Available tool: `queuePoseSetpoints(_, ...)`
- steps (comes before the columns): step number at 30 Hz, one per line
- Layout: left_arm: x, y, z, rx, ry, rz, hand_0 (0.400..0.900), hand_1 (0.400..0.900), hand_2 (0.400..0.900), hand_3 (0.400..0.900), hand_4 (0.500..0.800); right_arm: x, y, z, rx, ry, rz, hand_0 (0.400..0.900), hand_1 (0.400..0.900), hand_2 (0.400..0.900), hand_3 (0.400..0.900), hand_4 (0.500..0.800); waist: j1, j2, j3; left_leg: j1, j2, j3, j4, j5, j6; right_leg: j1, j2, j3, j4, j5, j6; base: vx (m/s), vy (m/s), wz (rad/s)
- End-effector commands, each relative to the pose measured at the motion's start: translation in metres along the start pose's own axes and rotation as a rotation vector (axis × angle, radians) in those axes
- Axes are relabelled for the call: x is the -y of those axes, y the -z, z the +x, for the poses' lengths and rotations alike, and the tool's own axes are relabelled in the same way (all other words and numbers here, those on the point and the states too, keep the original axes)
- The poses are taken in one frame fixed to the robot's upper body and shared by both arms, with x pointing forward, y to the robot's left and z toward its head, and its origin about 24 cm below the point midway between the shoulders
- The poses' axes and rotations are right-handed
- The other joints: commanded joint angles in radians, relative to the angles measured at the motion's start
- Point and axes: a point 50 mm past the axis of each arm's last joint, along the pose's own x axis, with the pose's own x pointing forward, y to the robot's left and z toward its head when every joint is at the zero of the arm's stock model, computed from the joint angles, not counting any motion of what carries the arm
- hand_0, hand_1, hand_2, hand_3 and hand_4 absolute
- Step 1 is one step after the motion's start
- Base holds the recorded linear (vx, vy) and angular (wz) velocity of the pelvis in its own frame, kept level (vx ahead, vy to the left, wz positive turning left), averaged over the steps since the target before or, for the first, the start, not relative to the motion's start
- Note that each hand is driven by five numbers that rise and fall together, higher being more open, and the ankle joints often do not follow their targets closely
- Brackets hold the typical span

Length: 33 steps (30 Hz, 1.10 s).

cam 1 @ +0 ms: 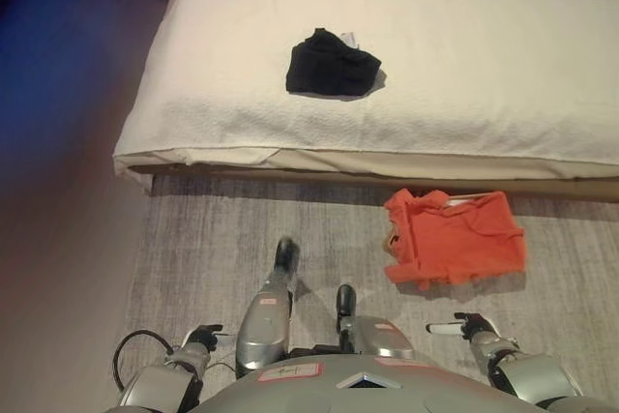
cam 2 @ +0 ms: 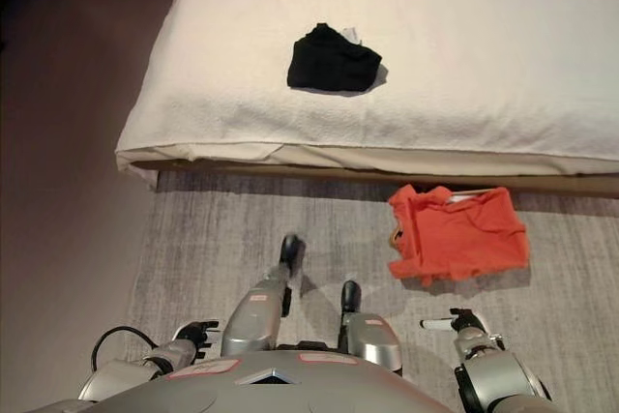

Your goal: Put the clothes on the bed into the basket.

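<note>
Black garment (cam 1: pixel 332 65) lies bunched on the bed (cam 1: pixel 484 94), mid-mattress, well apart from both hands. Orange cloth (cam 1: pixel 455 236) sits over something on the rug (cam 1: pixel 213 239); I judge it the basket. Left hand (cam 1: pixel 201 338) and right hand (cam 1: pixel 464 327) low, fingers relaxed, empty. I should step close before reaching.

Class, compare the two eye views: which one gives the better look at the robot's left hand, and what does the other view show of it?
The left eye view. There the left hand sits low beside the arm, fully in frame over the grey rug. In the right eye view the same hand appears too, in plain view. Neither view shows the finger pose clearly.
</note>
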Motion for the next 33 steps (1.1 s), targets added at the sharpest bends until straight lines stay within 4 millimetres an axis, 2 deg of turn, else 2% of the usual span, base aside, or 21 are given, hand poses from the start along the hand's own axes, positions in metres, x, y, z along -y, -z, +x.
queuePoseSetpoints(1,-0.027,0.037,-0.002,-0.081,-0.087,-0.061,0.900,0.900,0.900,0.900,0.800,0.004,0.027,-0.001,-0.047,0.019,-0.012,0.900,0.900,0.900,0.900,0.800,0.046,-0.051,-0.072,-0.215,0.010,0.078,0.050,0.167,0.072,0.288,-0.064,0.078,0.103,-0.162,0.192,0.45,0.214,-0.54)
queuePoseSetpoints(2,-0.027,0.037,-0.002,-0.082,-0.088,-0.061,0.900,0.900,0.900,0.900,0.800,0.004,0.027,-0.001,-0.048,0.018,-0.012,0.900,0.900,0.900,0.900,0.800,0.048,-0.055,-0.070,-0.210,0.007,0.083,0.047,0.167,0.073,0.291,-0.069,0.079,0.102,-0.163,0.193,0.46,0.241,-0.60)
queuePoseSetpoints(3,-0.028,0.039,-0.003,-0.091,-0.089,-0.066,0.900,0.900,0.900,0.900,0.800,-0.001,0.033,-0.002,-0.068,-0.001,-0.031,0.900,0.900,0.900,0.900,0.800,0.055,-0.062,-0.093,-0.185,0.002,0.088,0.043,0.169,0.092,0.305,-0.100,0.081,0.102,-0.161,0.211,0.63,0.388,-0.62)
queuePoseSetpoints(4,-0.032,0.037,-0.002,-0.089,-0.098,-0.065,0.900,0.900,0.900,0.900,0.800,-0.005,0.033,-0.002,-0.075,-0.017,-0.031,0.900,0.900,0.900,0.900,0.800,0.058,-0.074,-0.129,-0.164,-0.013,0.082,0.044,0.218,0.087,0.302,-0.155,0.078,0.116,-0.122,0.251,0.63,0.389,-0.59)
queuePoseSetpoints(5,-0.032,0.037,-0.002,-0.089,-0.099,-0.065,0.900,0.900,0.900,0.900,0.800,-0.005,0.033,-0.002,-0.075,-0.017,-0.031,0.900,0.900,0.900,0.900,0.800,0.058,-0.079,-0.130,-0.162,-0.017,0.084,0.042,0.218,0.087,0.303,-0.159,0.076,0.115,-0.124,0.252,0.66,0.409,-0.35)
queuePoseSetpoints(6,-0.033,0.038,-0.003,-0.092,-0.100,-0.056,0.900,0.900,0.900,0.900,0.800,-0.007,0.035,-0.003,-0.074,-0.026,-0.014,0.900,0.900,0.900,0.900,0.800,0.058,-0.098,-0.152,-0.165,-0.041,0.095,0.075,0.217,0.097,0.301,-0.203,0.078,0.132,-0.014,0.280,0.57,0.285,-0.13)
queuePoseSetpoints(7,-0.042,0.027,-0.002,-0.057,-0.122,-0.054,0.900,0.900,0.900,0.900,0.800,-0.010,0.029,-0.003,-0.054,-0.043,-0.053,0.900,0.900,0.900,0.900,0.800,0.051,-0.120,-0.170,-0.137,-0.077,0.108,0.078,0.194,0.110,0.241,-0.240,0.086,0.201,0.169,0.297,0.71,0.378,-0.06)
queuePoseSetpoints(8,-0.041,0.023,-0.001,-0.045,-0.119,-0.042,0.900,0.900,0.900,0.900,0.800,-0.013,0.028,-0.003,-0.048,-0.055,-0.068,0.900,0.900,0.900,0.900,0.800,0.054,-0.119,-0.180,-0.139,-0.082,0.127,0.079,0.184,0.116,0.222,-0.238,0.088,0.225,0.240,0.301,0.60,0.307,-0.03)
queuePoseSetpoints(9,-0.042,0.019,-0.001,-0.036,-0.116,-0.028,0.900,0.900,0.900,0.900,0.800,-0.014,0.025,-0.003,-0.040,-0.060,-0.074,0.900,0.900,0.900,0.900,0.800,0.058,-0.129,-0.189,-0.128,-0.100,0.138,0.078,0.167,0.130,0.211,-0.252,0.063,0.259,0.338,0.314,0.44,0.274,0.00)
queuePoseSetpoints(11,-0.046,0.014,-0.001,-0.023,-0.123,-0.016,0.900,0.900,0.900,0.900,0.800,-0.014,0.019,-0.002,-0.017,-0.056,-0.074,0.900,0.900,0.900,0.900,0.800,0.057,-0.125,-0.198,-0.089,-0.123,0.141,0.057,0.130,0.164,0.164,-0.261,0.016,0.329,0.428,0.305,0.43,0.310,-0.10)
queuePoseSetpoints(13,-0.050,0.009,-0.001,-0.011,-0.132,-0.005,0.900,0.900,0.900,0.900,0.800,-0.016,0.014,-0.002,0.004,-0.058,-0.071,0.900,0.900,0.900,0.900,0.800,0.038,-0.128,-0.191,-0.050,-0.148,0.143,0.033,0.097,0.179,0.121,-0.257,-0.047,0.325,0.427,0.300,0.40,0.261,0.29)
queuePoseSetpoints(15,-0.057,0.000,-0.001,0.009,-0.147,-0.007,0.900,0.900,0.900,0.900,0.800,-0.016,0.010,-0.002,0.015,-0.055,-0.070,0.900,0.900,0.900,0.900,0.800,0.005,-0.122,-0.179,-0.005,-0.164,0.122,0.011,0.069,0.180,0.042,-0.217,-0.079,0.267,0.339,0.290,0.40,0.173,0.61)
queuePoseSetpoints(18,-0.059,-0.009,-0.001,0.032,-0.147,0.003,0.900,0.900,0.900,0.900,0.800,-0.019,0.015,-0.003,0.000,-0.059,-0.075,0.900,0.900,0.900,0.900,0.800,-0.030,-0.094,-0.156,0.077,-0.153,0.077,-0.005,0.020,0.176,-0.057,-0.181,-0.152,0.135,0.202,0.275,0.39,0.097,0.63)
queuePoseSetpoints(19,-0.058,-0.010,-0.001,0.036,-0.143,0.012,0.900,0.900,0.900,0.900,0.800,-0.020,0.015,-0.003,-0.002,-0.062,-0.082,0.900,0.900,0.900,0.900,0.800,-0.051,-0.084,-0.139,0.113,-0.153,0.053,-0.005,0.001,0.178,-0.113,-0.161,-0.143,0.110,0.183,0.268,0.39,0.067,0.83)
queuePoseSetpoints(21,-0.058,-0.013,-0.001,0.041,-0.143,0.032,0.900,0.900,0.900,0.900,0.800,-0.021,0.015,-0.003,-0.003,-0.060,-0.103,0.900,0.900,0.900,0.900,0.800,-0.087,-0.078,-0.101,0.176,-0.160,0.016,-0.005,-0.025,0.183,-0.187,-0.141,-0.106,0.079,0.200,0.268,0.32,0.031,0.71)
queuePoseSetpoints(22,-0.058,-0.013,-0.001,0.041,-0.143,0.032,0.900,0.900,0.900,0.900,0.800,-0.021,0.015,-0.003,-0.002,-0.060,-0.104,0.900,0.900,0.900,0.900,0.800,-0.088,-0.077,-0.094,0.185,-0.159,0.014,-0.005,-0.029,0.183,-0.178,-0.140,-0.108,0.079,0.197,0.268,0.31,-0.008,0.65)
queuePoseSetpoints(23,-0.056,-0.011,-0.001,0.040,-0.137,0.061,0.900,0.900,0.900,0.900,0.800,-0.021,0.012,-0.003,0.014,-0.058,-0.159,0.900,0.900,0.900,0.900,0.800,-0.103,-0.083,-0.066,0.222,-0.168,-0.007,-0.005,-0.043,0.187,-0.218,-0.143,-0.095,0.059,0.238,0.275,0.26,-0.037,0.53)
queuePoseSetpoints(28,-0.054,-0.012,-0.001,0.047,-0.142,0.088,0.900,0.900,0.900,0.900,0.800,-0.012,-0.012,-0.002,0.112,0.007,-0.266,0.900,0.900,0.900,0.900,0.800,-0.120,-0.088,-0.024,0.267,-0.171,-0.036,-0.005,-0.068,0.183,-0.287,-0.157,-0.103,0.031,0.307,0.297,0.20,-0.076,0.40)
queuePoseSetpoints(29,-0.053,-0.009,-0.001,0.042,-0.141,0.081,0.900,0.900,0.900,0.900,0.800,-0.007,-0.024,-0.002,0.150,0.034,-0.305,0.900,0.900,0.900,0.900,0.800,-0.122,-0.092,-0.019,0.283,-0.175,-0.051,-0.005,-0.082,0.181,-0.304,-0.164,-0.097,0.033,0.328,0.304,0.16,-0.137,0.32)
queuePoseSetpoints(32,-0.053,-0.006,-0.001,0.027,-0.151,0.055,0.900,0.900,0.900,0.900,0.800,0.006,-0.054,-0.003,0.239,0.093,-0.351,0.900,0.900,0.900,0.900,0.800,-0.108,-0.098,-0.006,0.285,-0.183,-0.066,-0.005,-0.096,0.186,-0.318,-0.189,-0.140,0.052,0.353,0.310,0.08,-0.169,0.32)
queuePoseSetpoints(33,-0.055,-0.009,-0.001,0.034,-0.162,0.053,0.900,0.900,0.900,0.900,0.800,0.011,-0.070,-0.006,0.291,0.125,-0.367,0.900,0.900,0.900,0.900,0.800,-0.109,-0.099,0.000,0.276,-0.191,-0.072,-0.005,-0.097,0.186,-0.329,-0.188,-0.130,0.062,0.346,0.304,0.02,-0.131,0.28)
